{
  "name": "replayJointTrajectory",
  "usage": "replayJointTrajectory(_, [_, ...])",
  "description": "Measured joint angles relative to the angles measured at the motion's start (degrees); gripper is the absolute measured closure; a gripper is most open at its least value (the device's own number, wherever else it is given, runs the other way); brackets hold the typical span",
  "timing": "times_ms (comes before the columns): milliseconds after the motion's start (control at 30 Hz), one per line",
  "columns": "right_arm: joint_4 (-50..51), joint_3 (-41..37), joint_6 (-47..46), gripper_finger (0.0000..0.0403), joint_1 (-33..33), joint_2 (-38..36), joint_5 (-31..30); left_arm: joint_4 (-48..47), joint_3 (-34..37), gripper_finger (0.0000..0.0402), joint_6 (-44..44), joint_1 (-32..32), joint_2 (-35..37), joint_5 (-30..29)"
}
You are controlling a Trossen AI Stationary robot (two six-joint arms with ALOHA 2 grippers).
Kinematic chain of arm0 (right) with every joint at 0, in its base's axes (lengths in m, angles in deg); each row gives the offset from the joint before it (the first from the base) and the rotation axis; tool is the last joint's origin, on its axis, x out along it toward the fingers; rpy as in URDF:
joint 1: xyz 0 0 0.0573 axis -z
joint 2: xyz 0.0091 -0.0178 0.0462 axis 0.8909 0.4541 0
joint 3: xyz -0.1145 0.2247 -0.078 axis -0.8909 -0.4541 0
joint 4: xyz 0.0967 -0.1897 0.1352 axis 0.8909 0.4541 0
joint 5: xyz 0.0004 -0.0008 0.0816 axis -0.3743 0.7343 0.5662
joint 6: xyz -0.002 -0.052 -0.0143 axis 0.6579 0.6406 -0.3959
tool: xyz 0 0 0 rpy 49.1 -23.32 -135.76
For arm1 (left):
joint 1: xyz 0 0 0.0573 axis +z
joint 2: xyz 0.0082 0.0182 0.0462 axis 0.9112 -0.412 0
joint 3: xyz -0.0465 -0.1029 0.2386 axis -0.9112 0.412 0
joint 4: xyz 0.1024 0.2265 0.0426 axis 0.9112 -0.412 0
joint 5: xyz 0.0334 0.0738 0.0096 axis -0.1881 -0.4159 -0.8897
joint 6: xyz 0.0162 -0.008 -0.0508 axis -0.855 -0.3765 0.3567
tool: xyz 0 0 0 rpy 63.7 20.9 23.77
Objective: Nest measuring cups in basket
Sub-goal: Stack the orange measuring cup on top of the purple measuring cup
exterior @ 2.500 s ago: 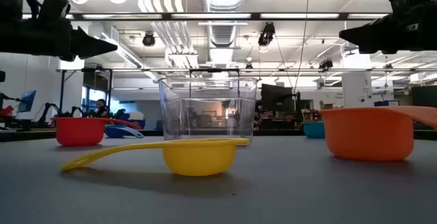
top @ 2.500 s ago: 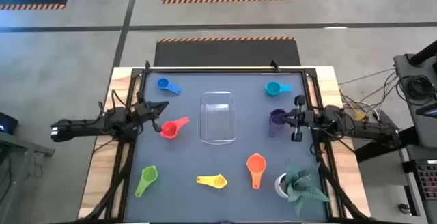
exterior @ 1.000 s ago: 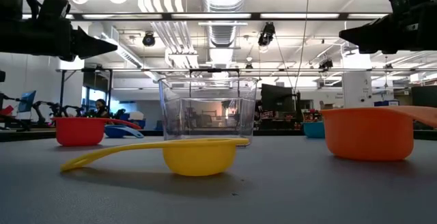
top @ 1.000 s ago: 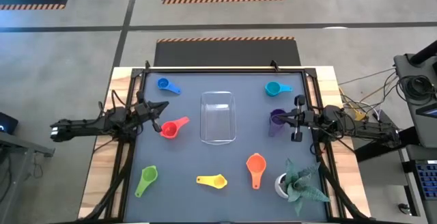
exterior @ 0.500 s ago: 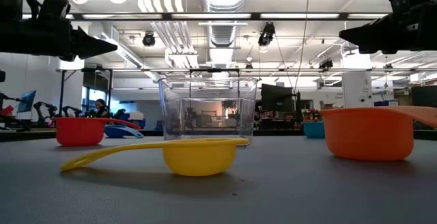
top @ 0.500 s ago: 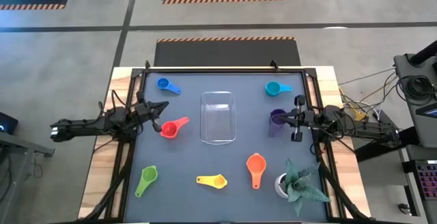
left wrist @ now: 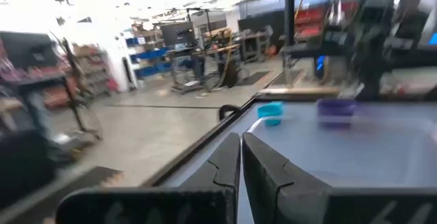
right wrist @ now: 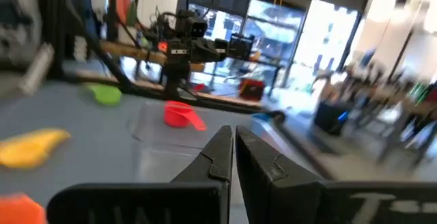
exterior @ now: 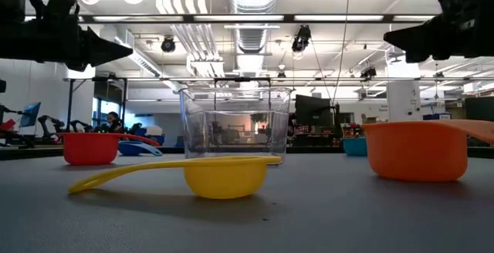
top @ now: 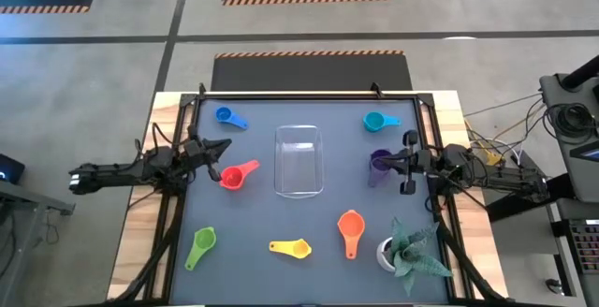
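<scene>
- Clear basket (top: pixel 299 161) sits mid-tabletop (top: pixel 253 223), cups scattered around it.
- We see left claw (top: pixel 223 145) and right claw (top: pixel 377 164) pinched closed, empty.

The basket (top: pixel 299 161) is clear glossy plastic, on a matt grey table (top: pixel 253 223) edged in pale wood.

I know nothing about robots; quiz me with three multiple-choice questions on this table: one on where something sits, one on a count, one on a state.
1. Where is the clear basket?
A. mid-table
B. beside the plant
C. on the floor

2. How many measuring cups lie outside it?
A. three
B. five
C. seven

3. The left end effector is:
A. shut, empty
B. holding the red cup
C. wide open

Answers: 1 A, the overhead view shows it central. 2 C, blue, teal, purple, red, orange, yellow, green. 3 A, fingers together, nothing between.
</scene>
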Motion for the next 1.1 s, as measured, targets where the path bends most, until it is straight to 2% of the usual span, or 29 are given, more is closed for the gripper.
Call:
replayJointTrajectory(133, [-1.5, 0.1, -11.2, 0.0394, 0.0, 0.0, -0.3, 2.5, 0.0, 0.0402, 13.1, 0.0, 0.0, 2.0])
replayJointTrajectory(333, [-5.4, 1.6, -15.2, 0.0394, 0.0, 0.1, -0.3, 10.3, 0.0, 0.0402, 14.7, 0.0, 0.0, 2.2])
replayJointTrajectory(600, [-8.6, 3.7, -12.6, 0.0394, 0.0, 0.1, -0.3, 25.0, 0.0, 0.0402, 20.8, 0.0, 0.0, 2.2])
replayJointTrajectory(800, [-9.1, 6.9, -8.7, 0.0394, 0.0, 0.2, -0.4, 26.6, 0.0, 0.0402, 21.2, 0.0, 0.0, 2.6])
replayJointTrajectory(1000, [-9.1, 9.6, -5.5, 0.0394, 0.0, 0.7, -0.4, 31.5, 0.0, 0.0402, 19.6, 0.0, -0.3, 10.7])
replayJointTrajectory(1100, [-9.0, 10.2, -4.0, 0.0394, 0.0, 1.8, -0.5, 35.3, 0.0, 0.0402, 19.2, 0.0, -1.5, 11.7])
